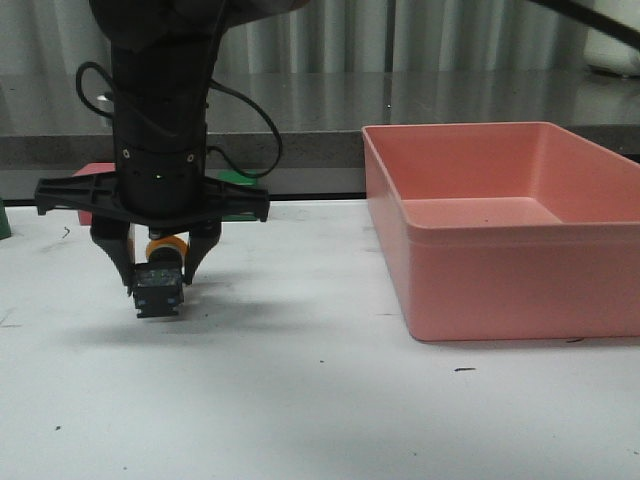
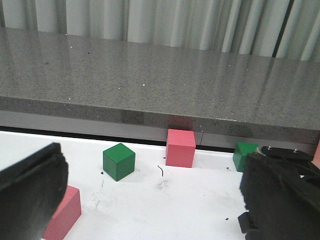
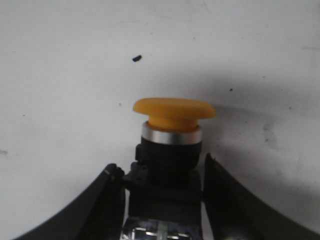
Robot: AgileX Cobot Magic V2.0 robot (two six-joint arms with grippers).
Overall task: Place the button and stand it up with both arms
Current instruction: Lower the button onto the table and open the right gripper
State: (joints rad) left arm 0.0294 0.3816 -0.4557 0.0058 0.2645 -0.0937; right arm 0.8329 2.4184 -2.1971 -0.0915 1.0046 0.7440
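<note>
The button (image 1: 160, 290) has a yellow cap, a silver ring and a dark blocky base. It is in my right gripper (image 1: 160, 275), low over the white table at the left of the front view. I cannot tell whether it touches the table. In the right wrist view the button (image 3: 174, 112) points away from the wrist, and the right gripper (image 3: 160, 164) is shut on its black base. My left gripper (image 2: 150, 200) is wide open and empty. Its dark fingers (image 2: 30, 190) stand apart over bare table.
A large pink bin (image 1: 500, 235) stands on the right of the table. In the left wrist view, two green cubes (image 2: 119, 161) and one pink cube (image 2: 180, 147) lie near the table's far edge, below a grey stone ledge (image 2: 160, 75); another pink cube lies nearer, at the bottom left.
</note>
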